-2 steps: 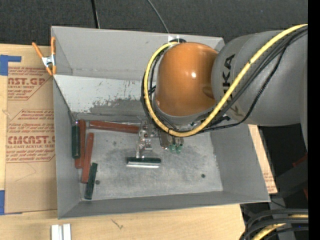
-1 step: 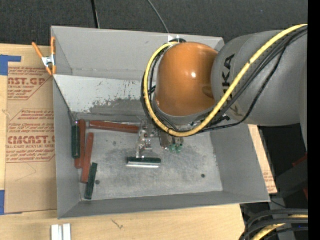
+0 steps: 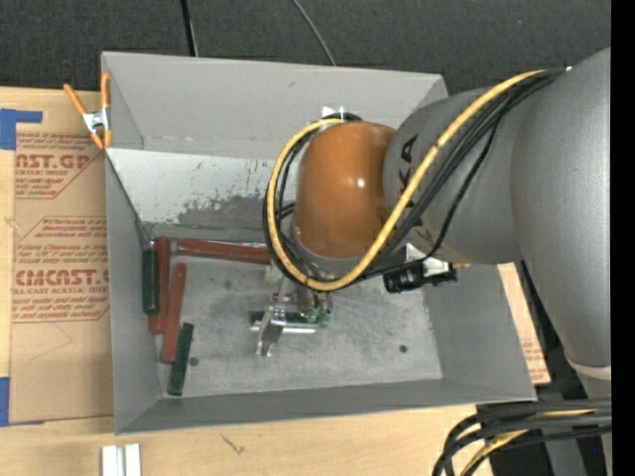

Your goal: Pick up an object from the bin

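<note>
My gripper (image 3: 278, 323) hangs low over a dark green stick near the middle of the bin, under the orange wrist cover. The stick lies directly beneath it. The next nearest loose thing is a long red-brown stick (image 3: 223, 252) lying across the floor along the back wall, to the gripper's upper left. Further left lie a dark green stick (image 3: 150, 280) against the left wall, a red-brown stick (image 3: 175, 297) beside it, and another dark green stick (image 3: 181, 360) near the front left corner.
All the sticks but the one at the gripper keep to the left side and back edge of the floor. The arm and its orange cover hide the bin's right rear part. Sloping grey walls close in all round.
</note>
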`<move>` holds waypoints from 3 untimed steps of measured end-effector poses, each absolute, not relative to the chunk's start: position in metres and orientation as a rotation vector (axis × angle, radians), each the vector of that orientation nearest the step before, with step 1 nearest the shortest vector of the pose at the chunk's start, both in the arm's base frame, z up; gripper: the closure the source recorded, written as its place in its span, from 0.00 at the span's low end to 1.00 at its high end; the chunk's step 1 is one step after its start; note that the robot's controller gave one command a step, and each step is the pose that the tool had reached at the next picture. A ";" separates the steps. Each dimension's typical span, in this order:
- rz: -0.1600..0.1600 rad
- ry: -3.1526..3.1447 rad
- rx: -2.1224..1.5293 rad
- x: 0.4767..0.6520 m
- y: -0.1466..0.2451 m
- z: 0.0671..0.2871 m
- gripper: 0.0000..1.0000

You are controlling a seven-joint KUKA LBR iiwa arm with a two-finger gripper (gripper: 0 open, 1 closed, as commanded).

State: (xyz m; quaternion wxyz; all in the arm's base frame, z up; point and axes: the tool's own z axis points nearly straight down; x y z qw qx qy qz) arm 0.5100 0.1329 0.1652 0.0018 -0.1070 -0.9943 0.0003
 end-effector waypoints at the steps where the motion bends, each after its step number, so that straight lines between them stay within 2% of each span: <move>1: 0.000 -3.122 -0.336 0.511 0.133 0.166 0.00; 2: -0.005 -3.138 -0.249 0.510 0.080 0.076 1.00; 3: -0.005 -3.138 -0.250 0.510 0.080 0.076 1.00</move>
